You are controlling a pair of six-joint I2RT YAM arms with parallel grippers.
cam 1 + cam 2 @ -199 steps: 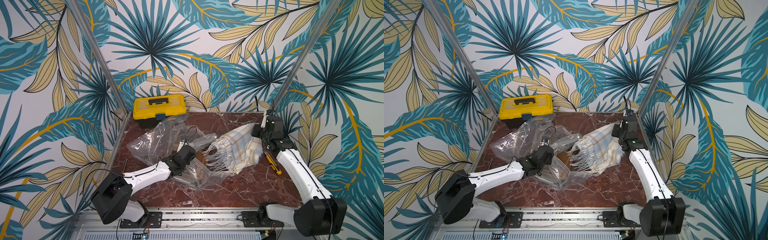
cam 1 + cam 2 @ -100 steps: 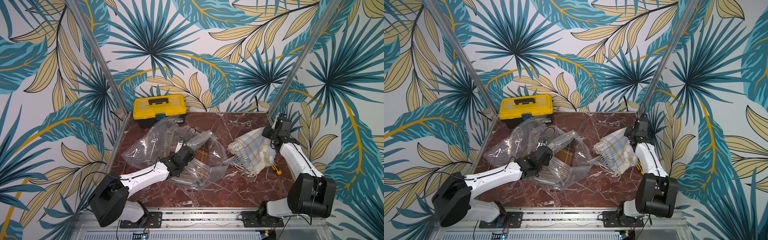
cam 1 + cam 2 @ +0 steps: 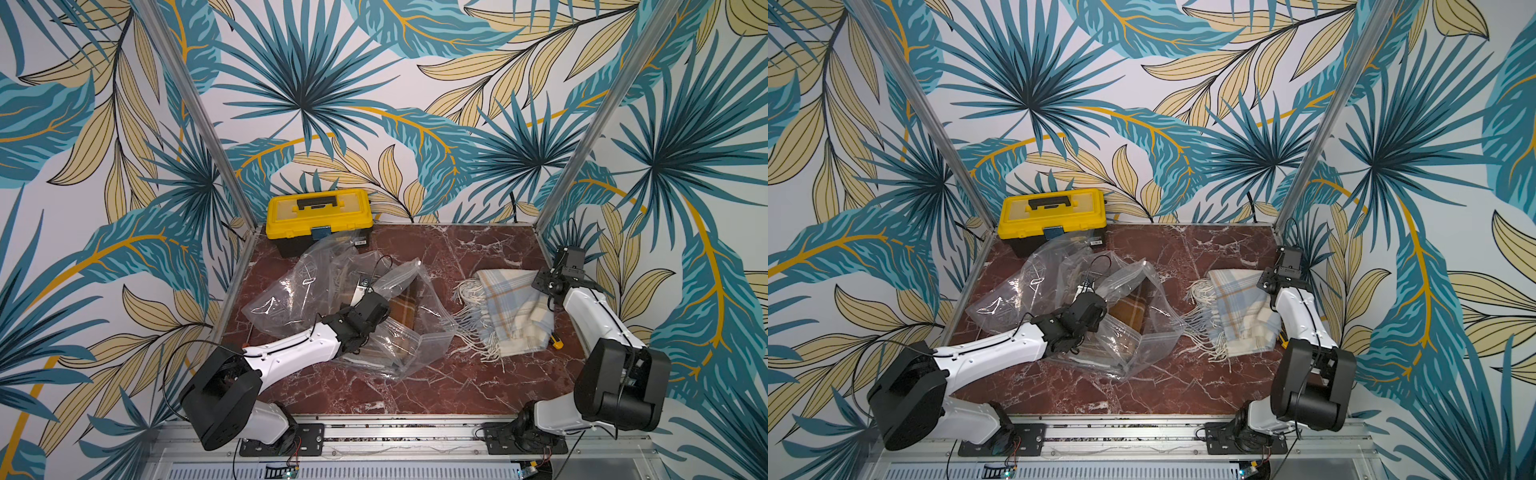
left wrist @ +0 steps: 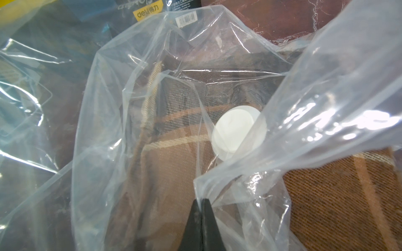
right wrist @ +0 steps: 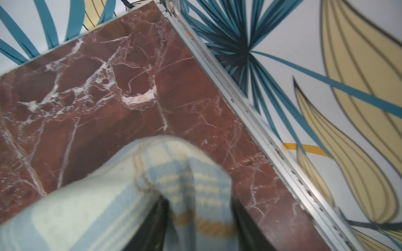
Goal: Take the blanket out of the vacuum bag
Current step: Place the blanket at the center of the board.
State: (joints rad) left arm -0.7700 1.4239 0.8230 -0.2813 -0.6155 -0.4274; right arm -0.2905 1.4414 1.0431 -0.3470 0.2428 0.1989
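Observation:
The vacuum bag [image 3: 419, 332] lies crumpled at the table's middle, its round white valve [image 4: 238, 132] showing in the left wrist view. A brown plaid blanket [image 3: 405, 303] sits inside it. My left gripper [image 4: 201, 198] is shut on a fold of the bag's plastic [image 4: 250, 187]. A pale blue and cream plaid blanket [image 3: 511, 316] with fringe lies outside the bag on the right, in both top views. My right gripper [image 5: 196, 228] stands over its far corner, open, with a loose fold of that blanket [image 5: 185, 173] between its spread fingers.
A yellow toolbox [image 3: 318, 216] stands at the back left, with more clear plastic [image 3: 286, 291] in front of it. A small orange-handled tool [image 3: 557, 343] peeks out by the pale blanket's right edge. The metal frame rail [image 5: 250, 113] runs close beside the right gripper.
The right arm drew the pale blanket rightward, clear of the bag, and lowered it onto the table. Its jaws have opened. The left gripper kept its hold on the bag.

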